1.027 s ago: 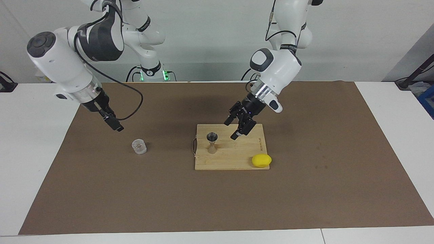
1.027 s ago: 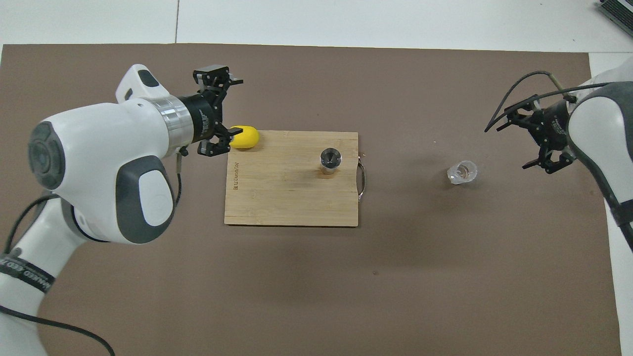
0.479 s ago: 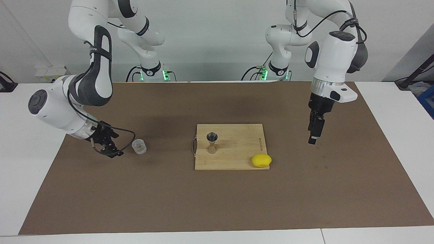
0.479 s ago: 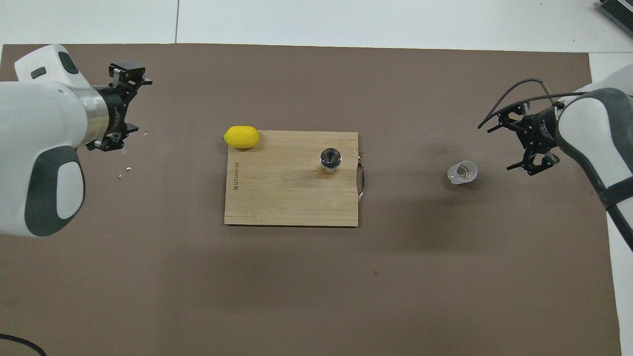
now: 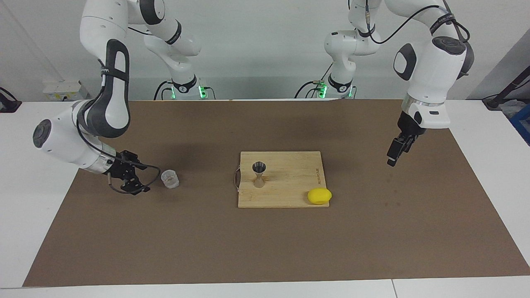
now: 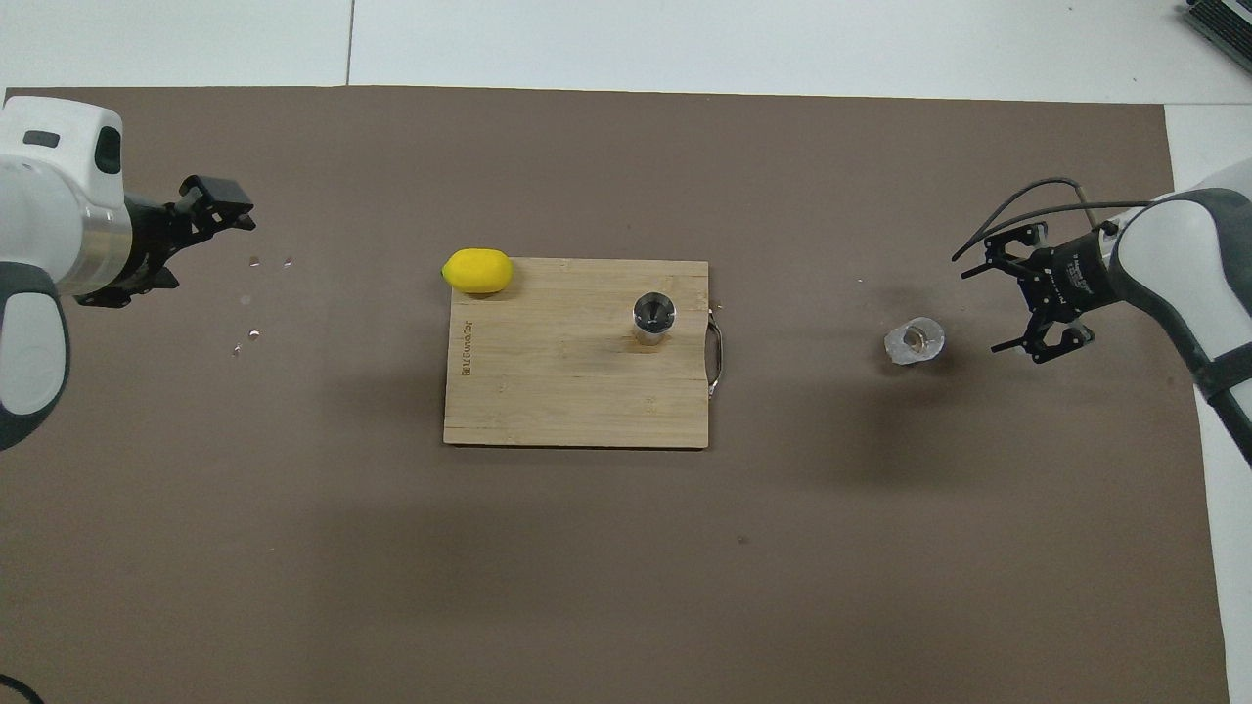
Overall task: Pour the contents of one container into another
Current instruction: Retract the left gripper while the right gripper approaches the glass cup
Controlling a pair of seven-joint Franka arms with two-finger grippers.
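Note:
The clear squat cup (image 5: 169,179) stands upright on the brown mat toward the right arm's end; it also shows in the overhead view (image 6: 915,341). My right gripper (image 5: 141,176) is low beside the cup, open, its fingers (image 6: 1017,344) pointing at it with a small gap, not touching. The steel jigger (image 5: 259,174) stands upright on the wooden board (image 5: 290,194); it also shows in the overhead view (image 6: 653,317). My left gripper (image 5: 391,159) hangs open and empty in the air over the mat toward the left arm's end, well away from the board.
A yellow lemon (image 5: 319,195) lies at the board's corner farther from the robots, toward the left arm's end. The board has a metal handle (image 6: 717,359) on the edge facing the cup. A few small specks (image 6: 252,334) lie on the mat under the left gripper.
My left gripper has swung from over the board out to the left arm's end of the mat. My right gripper has dropped lower beside the cup, still above the mat.

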